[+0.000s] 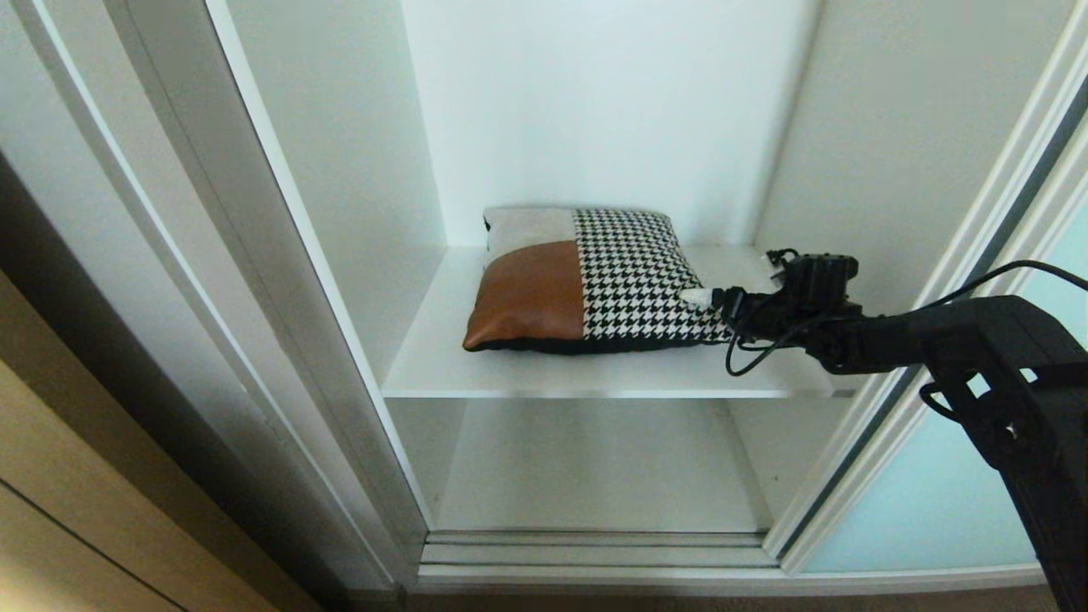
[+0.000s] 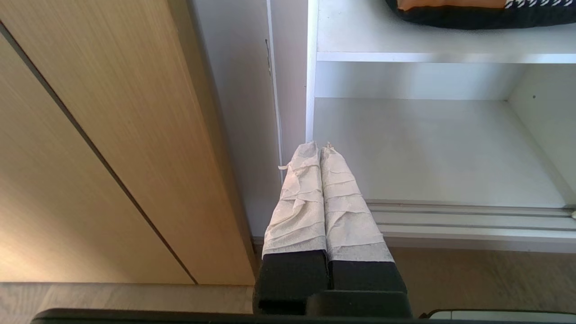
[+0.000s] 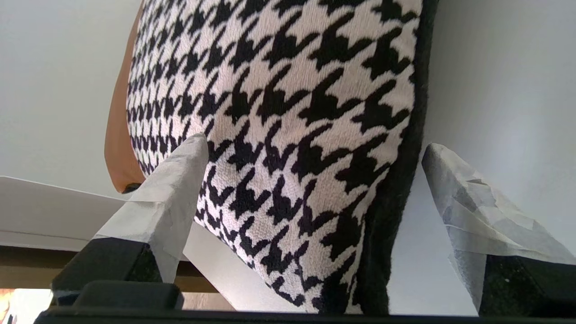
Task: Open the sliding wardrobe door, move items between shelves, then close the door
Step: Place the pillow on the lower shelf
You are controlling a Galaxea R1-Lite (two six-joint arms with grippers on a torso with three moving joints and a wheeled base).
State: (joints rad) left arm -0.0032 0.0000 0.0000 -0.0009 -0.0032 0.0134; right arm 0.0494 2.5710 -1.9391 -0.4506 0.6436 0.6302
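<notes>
With the sliding wardrobe door (image 1: 943, 501) already slid aside, the cushion (image 1: 586, 280) lies on the upper shelf (image 1: 442, 357), the right tool (image 1: 705, 297) straddling its edge with jaws wide and ungripped, left tool (image 2: 320, 153) shut and parked; transfer to the lower shelf (image 1: 595, 467) and door closing remain.
</notes>
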